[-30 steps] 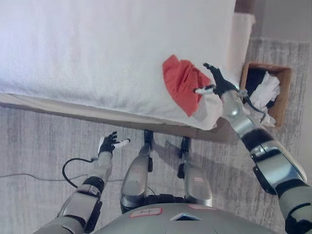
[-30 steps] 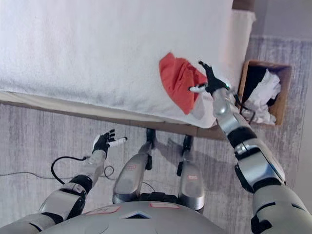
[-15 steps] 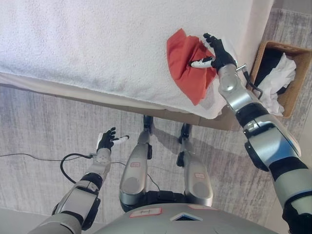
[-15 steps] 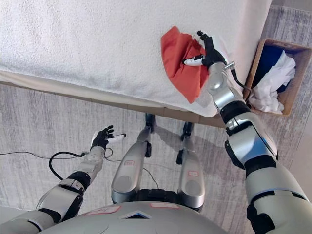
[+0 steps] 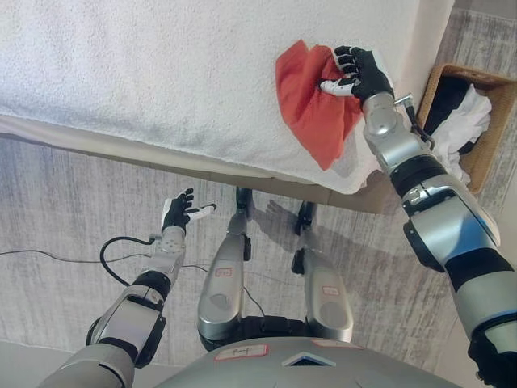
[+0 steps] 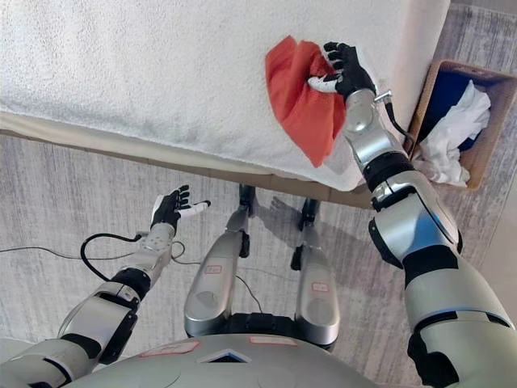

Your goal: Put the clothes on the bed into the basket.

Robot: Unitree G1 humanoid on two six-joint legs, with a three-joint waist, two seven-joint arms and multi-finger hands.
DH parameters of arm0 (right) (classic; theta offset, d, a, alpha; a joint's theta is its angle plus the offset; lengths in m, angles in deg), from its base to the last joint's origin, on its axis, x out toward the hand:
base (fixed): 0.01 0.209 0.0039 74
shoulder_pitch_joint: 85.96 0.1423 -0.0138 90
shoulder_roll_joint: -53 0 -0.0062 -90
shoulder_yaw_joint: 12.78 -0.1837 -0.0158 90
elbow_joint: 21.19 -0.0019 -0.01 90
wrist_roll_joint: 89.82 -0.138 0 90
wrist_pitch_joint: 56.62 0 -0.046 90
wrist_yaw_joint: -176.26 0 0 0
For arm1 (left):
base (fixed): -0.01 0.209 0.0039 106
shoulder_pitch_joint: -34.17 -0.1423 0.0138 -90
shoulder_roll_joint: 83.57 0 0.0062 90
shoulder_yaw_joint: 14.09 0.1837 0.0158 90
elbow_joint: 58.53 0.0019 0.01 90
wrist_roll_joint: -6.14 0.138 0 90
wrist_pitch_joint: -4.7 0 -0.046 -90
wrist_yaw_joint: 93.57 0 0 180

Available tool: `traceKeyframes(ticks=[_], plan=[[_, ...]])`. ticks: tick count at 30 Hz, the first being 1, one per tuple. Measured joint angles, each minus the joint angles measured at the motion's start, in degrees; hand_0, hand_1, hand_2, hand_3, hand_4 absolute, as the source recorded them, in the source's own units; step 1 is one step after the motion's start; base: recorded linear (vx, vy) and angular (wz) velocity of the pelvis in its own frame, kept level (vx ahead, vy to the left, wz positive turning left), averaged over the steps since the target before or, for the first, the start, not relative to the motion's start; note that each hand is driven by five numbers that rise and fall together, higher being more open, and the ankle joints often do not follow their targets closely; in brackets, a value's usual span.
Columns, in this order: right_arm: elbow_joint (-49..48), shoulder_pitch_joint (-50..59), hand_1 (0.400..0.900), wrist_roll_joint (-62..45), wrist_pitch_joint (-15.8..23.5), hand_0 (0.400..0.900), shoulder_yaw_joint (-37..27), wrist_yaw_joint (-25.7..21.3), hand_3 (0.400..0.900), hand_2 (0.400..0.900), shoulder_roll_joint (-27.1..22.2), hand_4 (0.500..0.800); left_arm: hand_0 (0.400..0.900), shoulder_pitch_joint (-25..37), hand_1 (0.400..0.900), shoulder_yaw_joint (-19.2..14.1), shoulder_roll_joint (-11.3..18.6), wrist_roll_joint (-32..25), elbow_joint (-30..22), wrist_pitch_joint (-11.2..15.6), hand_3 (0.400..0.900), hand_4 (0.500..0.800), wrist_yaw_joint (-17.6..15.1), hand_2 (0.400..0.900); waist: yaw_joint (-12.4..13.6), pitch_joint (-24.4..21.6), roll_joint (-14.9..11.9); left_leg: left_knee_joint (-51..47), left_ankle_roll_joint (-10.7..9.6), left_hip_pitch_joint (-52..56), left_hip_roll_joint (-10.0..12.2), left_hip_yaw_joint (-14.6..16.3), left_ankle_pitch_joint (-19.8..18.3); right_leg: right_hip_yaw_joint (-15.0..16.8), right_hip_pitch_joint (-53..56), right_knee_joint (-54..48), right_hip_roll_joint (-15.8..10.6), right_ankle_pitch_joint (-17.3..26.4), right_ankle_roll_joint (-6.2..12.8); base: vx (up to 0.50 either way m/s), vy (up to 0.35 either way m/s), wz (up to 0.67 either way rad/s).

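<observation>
A red cloth [image 5: 311, 101] lies crumpled on the white bed [image 5: 161, 73] near its right front corner, one point just short of the front edge. My right hand [image 5: 356, 71] hovers over the cloth's upper right part, with fingers and thumb still nearly spread, just starting to close. Low at the left, my left hand [image 5: 179, 214] hangs open over the floor in front of the bed, holding nothing. The wicker basket [image 5: 491, 149] stands on the floor to the right of the bed, with white clothes [image 5: 464, 129] and something dark inside.
The bed's wooden side rail [image 5: 121, 149] runs across in front of me. Grey carpet [image 5: 65, 218] covers the floor around it. The basket sits close to the bed's right corner.
My right hand has moved a little further up over the red cloth and its fingers have only just started to close. The left hand has barely moved.
</observation>
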Motion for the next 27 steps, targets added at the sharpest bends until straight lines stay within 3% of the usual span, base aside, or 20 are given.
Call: traceKeyframes(ticks=[9, 20, 27], plan=[[-0.53, -0.92, 0.400, -4.89, 0.39, 0.400, 0.01, 3.05, 0.400, 0.400, 3.72, 0.500, 0.900, 0.15, 0.900, 0.05, 0.05, 0.61, 1.95, -0.64, 0.900, 0.800, 0.06, 0.900, 0.08, 0.03, -0.08, 0.44, -0.05, 1.64, 0.14, -0.42, -0.04, -0.44, 2.06, 0.14, 0.07, 0.00, -0.01, 0.00, 0.000, 0.00], [-2.51, -2.01, 0.400, -6.62, 0.41, 0.400, -1.66, 2.80, 0.400, 0.400, 3.94, 0.500, 0.900, 0.06, 0.900, 0.03, 0.62, 0.62, 2.36, -0.81, 0.900, 0.800, 0.06, 0.900, 0.05, 0.82, -1.56, 0.43, -0.07, 1.63, -0.27, -0.41, -0.06, -0.39, 1.76, 0.89, -0.23, 0.01, -0.01, 0.00, 0.000, 0.00], [-16.30, -11.34, 0.400, -4.51, 0.59, 0.400, -3.24, 2.81, 0.400, 0.400, -0.31, 0.500, 0.900, -0.65, 0.900, -1.83, 0.73, 0.96, 2.51, -1.35, 0.900, 0.800, 0.20, 0.900, -0.03, 0.83, -1.96, -0.06, -0.03, 4.30, -0.27, -0.18, -0.04, -0.26, 4.00, 1.01, -0.26, 0.04, 0.03, 0.02, -0.006, -0.05]])
